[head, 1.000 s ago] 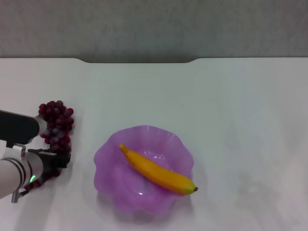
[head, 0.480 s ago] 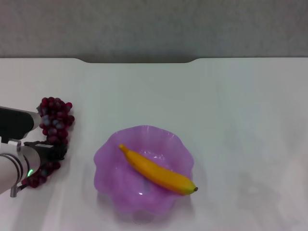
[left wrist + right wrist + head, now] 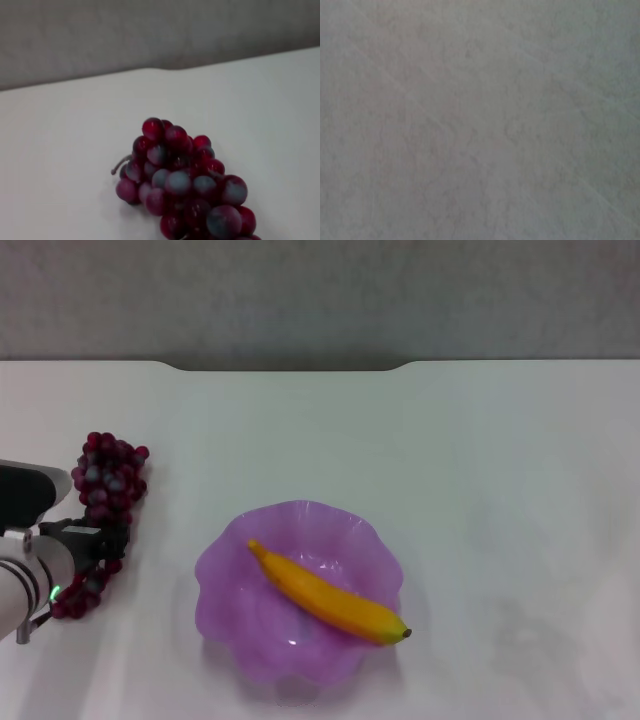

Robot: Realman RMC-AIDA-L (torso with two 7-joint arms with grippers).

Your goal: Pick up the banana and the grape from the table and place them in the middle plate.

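White table [image 3: 480,490] fills most of head view, notched far edge at centre. Grey wall [image 3: 320,295] behind it.

Purple plate [image 3: 232,585], wavy rim, sits near-centre of table, a bit left of middle. Banana [image 3: 325,595] lies inside plate, diagonal: stem end toward far-left, dark tip toward near-right, tip reaching plate's right rim.

Left arm [image 3: 20,580] comes in from left edge, near side; white wrist w/ green light, dark part above it. Left gripper [image 3: 90,540] is at the grape bunch, on the bunch's near half. Dark finger parts overlap the grapes, clamping the bunch, but can't tell how wide the jaws stand.

Grapes [image 3: 108,478] at far-left of table, well apart from plate, not in it. Long dark red bunch, some frosty; far end thick, near end runs down past gripper toward arm. Can't tell if resting on table or lifted. Left wrist view: grapes [image 3: 185,182] close up over white table [image 3: 60,150], short stem sticking out one side; own fingers not shown there.

Right wrist view: only a blank greyish surface [image 3: 480,120]; right gripper not seen in any view.
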